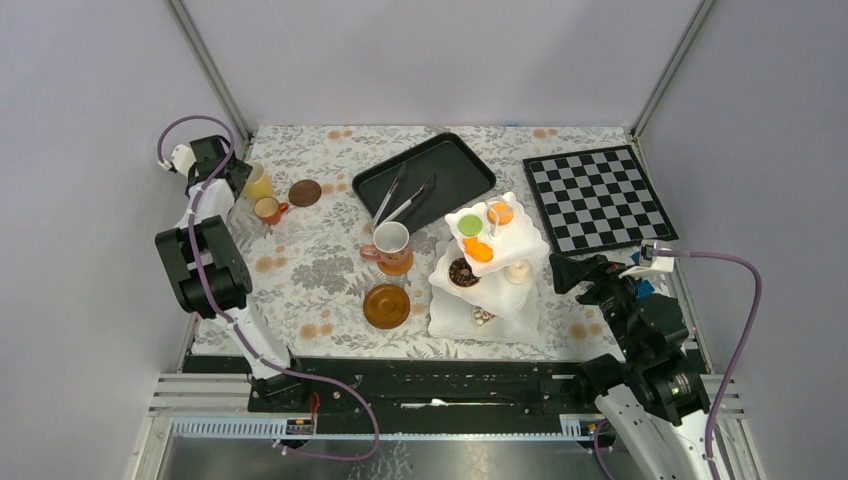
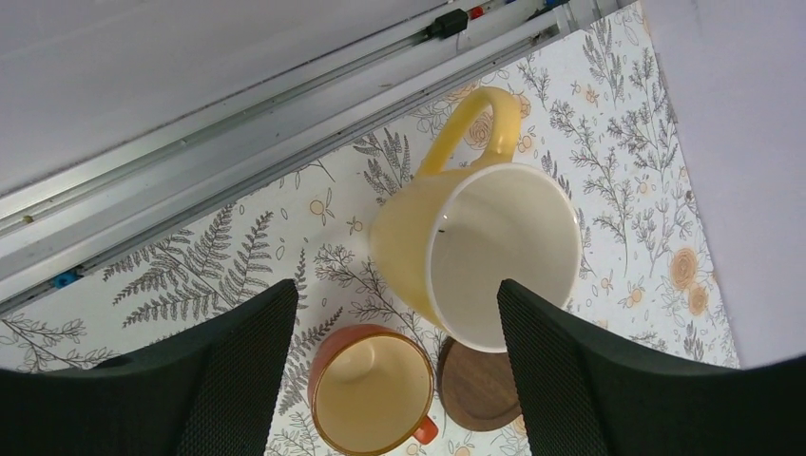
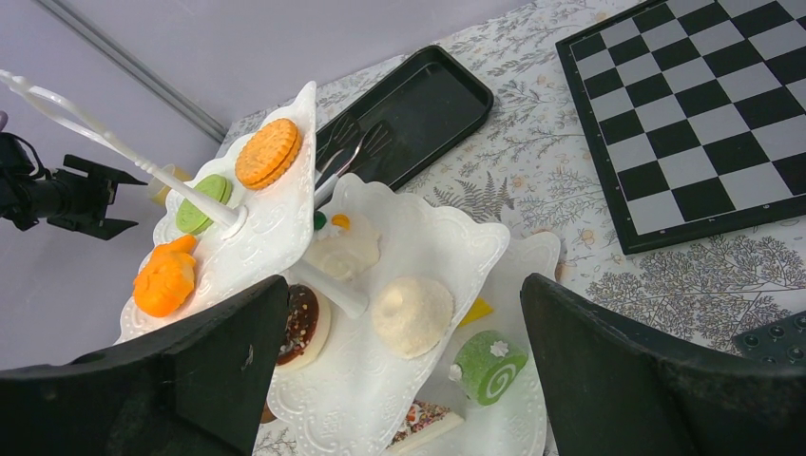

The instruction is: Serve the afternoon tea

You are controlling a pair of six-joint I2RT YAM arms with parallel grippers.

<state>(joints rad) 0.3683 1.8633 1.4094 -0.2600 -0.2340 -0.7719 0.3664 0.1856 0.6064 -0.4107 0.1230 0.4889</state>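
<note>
Both jaws are spread wide and empty, the yellow cup (image 2: 494, 247) framed just beneath the left pair, seemingly for grasping, the loaded white stand (image 3: 437, 237) lying before the right pair.

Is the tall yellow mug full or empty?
Empty: the left wrist view looks into the tall yellow mug and shows only its bare cream inside.

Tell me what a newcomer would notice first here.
The white tiered stand right of centre, loaded with orange, green and brown cakes, stands out first. A black-and-grey checkerboard lies beyond it at the far right. At the far left, the left arm's open fingers hang over a yellow cup.
</note>
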